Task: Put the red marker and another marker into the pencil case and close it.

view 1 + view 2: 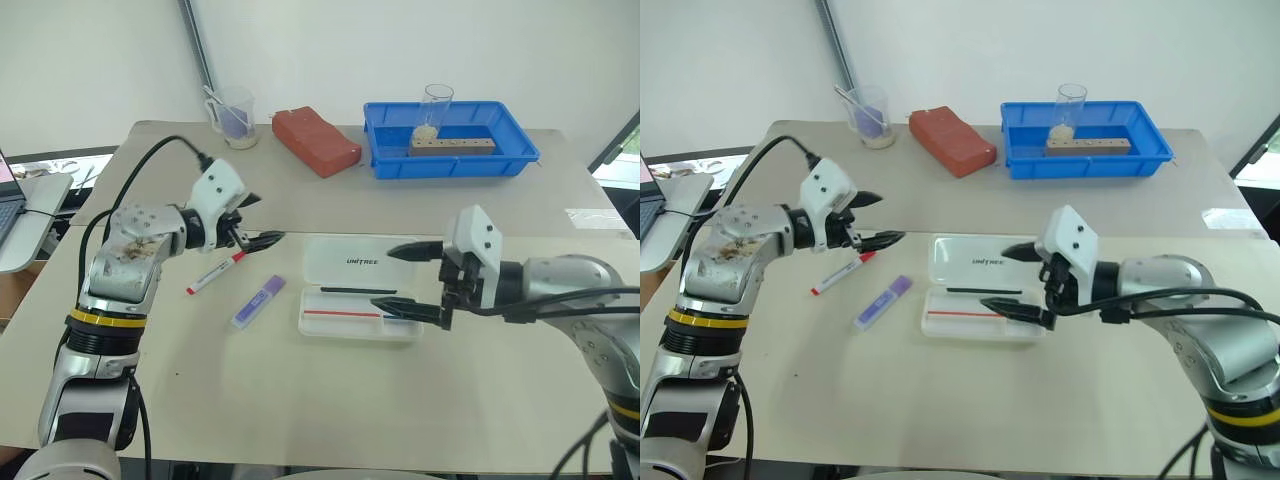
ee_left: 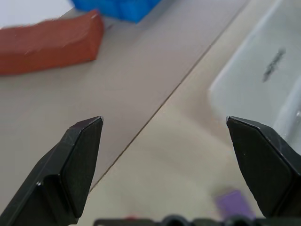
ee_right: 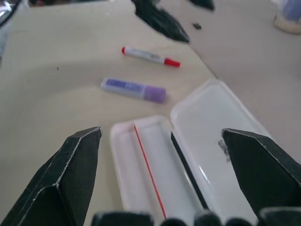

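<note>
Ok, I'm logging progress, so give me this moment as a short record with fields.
pencil case: open, lid flat on the table, a thin red pen and a dark pen in its tray
red marker: on the table, outside the case
purple highlighter: on the table, outside the case
left pincer: open, empty, above the red marker
right pincer: open, empty, over the case

Bright, even, diffuse light gives only soft, faint shadows on the desk (image 1: 330,400). Head views are sharp. In both wrist views everything beyond the pincer's own fingers is blurred, and the pencil case (image 3: 207,141) lid shows mild glare.
</note>
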Motion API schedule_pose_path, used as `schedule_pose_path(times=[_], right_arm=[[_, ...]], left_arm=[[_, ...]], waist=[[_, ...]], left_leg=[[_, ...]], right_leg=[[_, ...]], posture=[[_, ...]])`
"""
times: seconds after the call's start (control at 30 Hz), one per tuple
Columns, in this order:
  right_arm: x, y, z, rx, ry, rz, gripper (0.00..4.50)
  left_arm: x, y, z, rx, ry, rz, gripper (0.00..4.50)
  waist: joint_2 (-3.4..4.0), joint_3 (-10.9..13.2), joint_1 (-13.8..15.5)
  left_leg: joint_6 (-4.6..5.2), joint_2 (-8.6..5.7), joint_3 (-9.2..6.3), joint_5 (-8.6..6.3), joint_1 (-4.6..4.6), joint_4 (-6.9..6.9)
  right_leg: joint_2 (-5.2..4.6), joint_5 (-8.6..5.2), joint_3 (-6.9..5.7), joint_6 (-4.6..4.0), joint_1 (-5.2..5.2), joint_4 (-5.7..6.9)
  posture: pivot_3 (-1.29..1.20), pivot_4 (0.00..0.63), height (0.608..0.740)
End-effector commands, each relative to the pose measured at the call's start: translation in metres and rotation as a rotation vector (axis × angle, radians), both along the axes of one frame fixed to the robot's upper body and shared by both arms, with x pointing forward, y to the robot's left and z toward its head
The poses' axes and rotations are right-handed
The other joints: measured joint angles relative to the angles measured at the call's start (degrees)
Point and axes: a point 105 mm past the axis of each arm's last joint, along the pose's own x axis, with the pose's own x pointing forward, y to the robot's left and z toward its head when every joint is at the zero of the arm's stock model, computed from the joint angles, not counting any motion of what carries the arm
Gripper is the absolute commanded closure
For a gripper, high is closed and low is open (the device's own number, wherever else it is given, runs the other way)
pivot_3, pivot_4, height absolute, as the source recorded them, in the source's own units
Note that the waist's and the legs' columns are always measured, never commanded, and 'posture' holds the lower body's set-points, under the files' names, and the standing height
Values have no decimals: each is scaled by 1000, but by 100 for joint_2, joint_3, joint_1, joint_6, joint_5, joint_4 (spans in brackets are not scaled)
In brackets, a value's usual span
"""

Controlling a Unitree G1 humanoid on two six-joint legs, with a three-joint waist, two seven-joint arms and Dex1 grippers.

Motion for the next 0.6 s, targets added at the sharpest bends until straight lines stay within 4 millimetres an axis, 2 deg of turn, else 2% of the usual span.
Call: schedule_pose_path(times=[0.03, 0.23, 0.5, 0.6], right_arm=[[0, 12, 14, 25, -40, 35, 0], [1, 22, 19, 37, -54, 66, 0], [-2, 25, 22, 42, -61, 83, 0], [-1, 28, 29, 66, -85, 87, 0]], left_arm=[[3, 26, 2, -9, -48, 104, 58], [-4, 40, -17, 6, -3, 141, 58], [-10, 65, -48, -9, 95, 182, 58], [-12, 78, -66, -23, 172, 200, 58]], waist=[[-3, 1, 30], [-10, -1, 131], [-7, -5, 92], [-7, -5, 61]], left_leg=[[0, 0, 0, 0, 0, 0], [-1, -2, 16, 0, -17, 2], [3, 6, 13, 3, -47, 0], [4, 8, 14, 3, -46, 0]], right_leg=[[0, 0, -1, -1, 0, 0], [-17, 6, -5, -11, -42, -1], [-3, 13, -1, -24, -63, 24], [0, 14, -1, -24, -69, 24]], posture=[[0, 150, 740], [0, 150, 740], [0, 150, 740], [0, 150, 740]])
